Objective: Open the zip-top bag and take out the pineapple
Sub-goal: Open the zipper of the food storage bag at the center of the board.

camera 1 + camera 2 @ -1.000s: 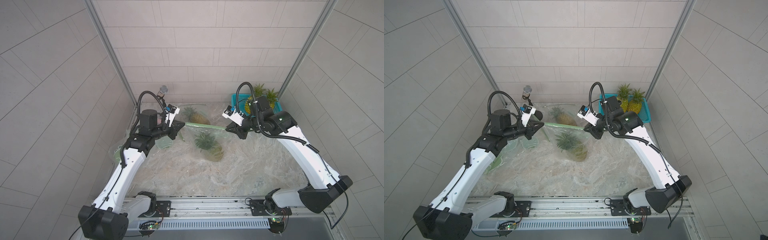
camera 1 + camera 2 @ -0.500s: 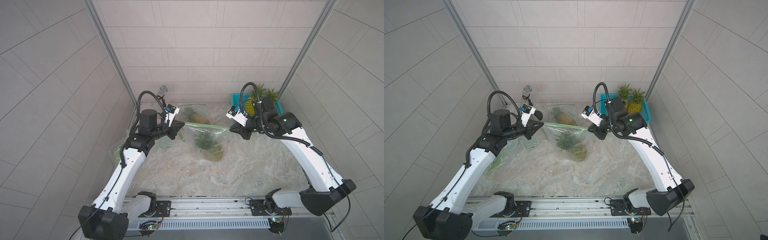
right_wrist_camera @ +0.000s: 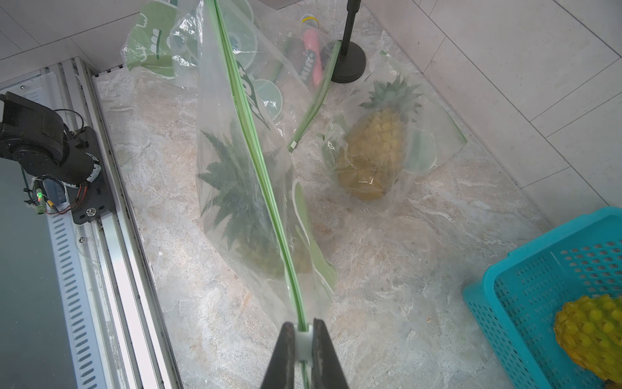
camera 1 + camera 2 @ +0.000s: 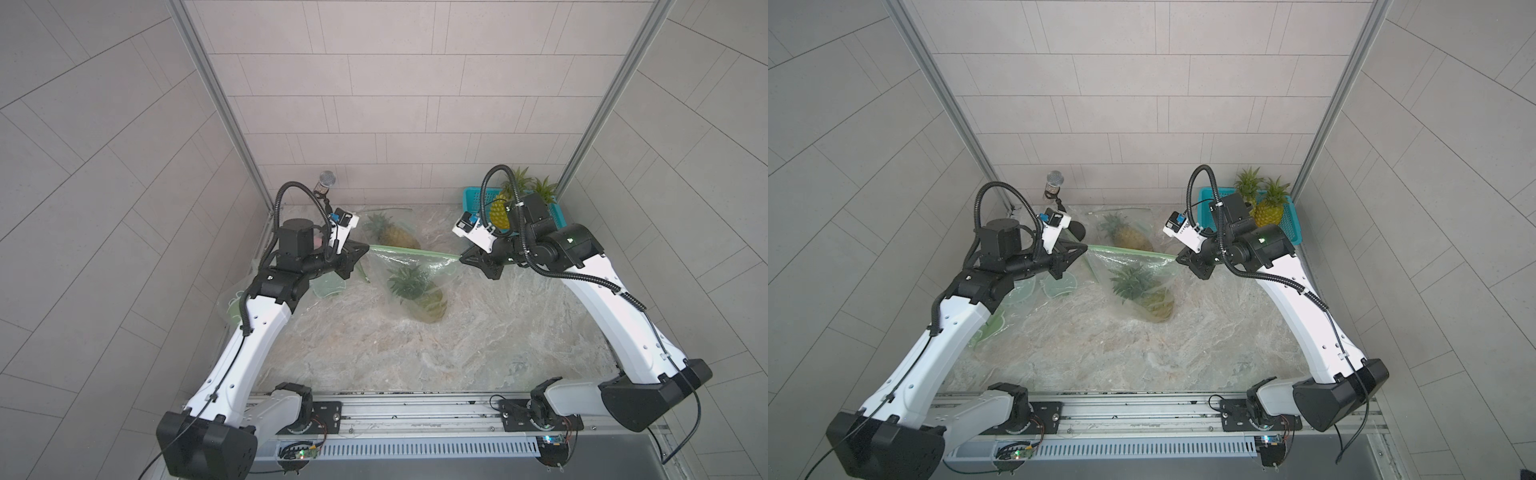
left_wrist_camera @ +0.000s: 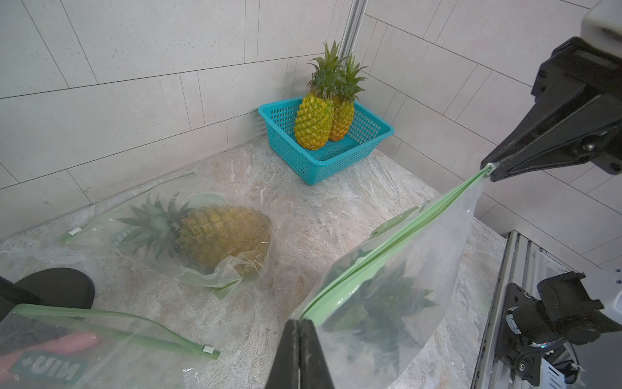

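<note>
With the left tool [image 5: 299, 323] clenched on one end of the zip-top bag [image 4: 411, 270] and the right tool [image 3: 304, 331] pinching its white slider [image 3: 304, 340], the pineapple [image 4: 419, 293] sagging inside toward the worktop [image 4: 374, 345], anchor left firmly and draw the slider straight along the taut seal.

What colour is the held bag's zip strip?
Light green zip strip, clearest from the right wrist view.

**Your two arms, raised and facing each other**
Your left arm [image 4: 257, 328] and right arm [image 4: 611, 307] both bend at the elbow and reach inward, wrists roughly level. Your left end effector [image 4: 367, 248] has its jaws pressed together on one end of the zip-top bag [image 4: 415, 252] at its top edge — your right end effector [image 4: 461, 258] nips the opposite end, the two well apart.
</note>
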### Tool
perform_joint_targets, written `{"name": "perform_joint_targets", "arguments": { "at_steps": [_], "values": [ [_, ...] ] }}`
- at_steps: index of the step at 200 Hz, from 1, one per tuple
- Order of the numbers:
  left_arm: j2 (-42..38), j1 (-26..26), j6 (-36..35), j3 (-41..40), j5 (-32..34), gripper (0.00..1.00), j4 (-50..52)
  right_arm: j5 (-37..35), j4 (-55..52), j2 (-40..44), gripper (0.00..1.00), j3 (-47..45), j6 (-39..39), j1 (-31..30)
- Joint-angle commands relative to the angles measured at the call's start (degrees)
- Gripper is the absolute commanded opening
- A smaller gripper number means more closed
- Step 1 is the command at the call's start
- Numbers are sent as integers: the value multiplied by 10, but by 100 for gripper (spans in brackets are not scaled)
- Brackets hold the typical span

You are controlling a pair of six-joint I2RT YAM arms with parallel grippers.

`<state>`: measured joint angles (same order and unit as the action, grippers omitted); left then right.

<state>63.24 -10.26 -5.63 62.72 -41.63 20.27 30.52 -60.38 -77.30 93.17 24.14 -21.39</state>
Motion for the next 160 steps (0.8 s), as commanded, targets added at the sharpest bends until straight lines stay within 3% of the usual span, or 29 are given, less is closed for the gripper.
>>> {"name": "perform_joint_targets", "arguments": {
  "at_steps": [1, 45, 160],
  "values": [
    [-14, 20, -10, 7, -17, 0, -45, -16, -36, 24, 4, -14, 15, 11],
    [-8, -5, 37, -34, -112, 0, -155, 16, -20, 28, 4, -25, 14, 11],
    [12, -92, 41, -51, -124, 0, -182, 40, 12, 26, 5, -41, 1, 11]
  ]
}}
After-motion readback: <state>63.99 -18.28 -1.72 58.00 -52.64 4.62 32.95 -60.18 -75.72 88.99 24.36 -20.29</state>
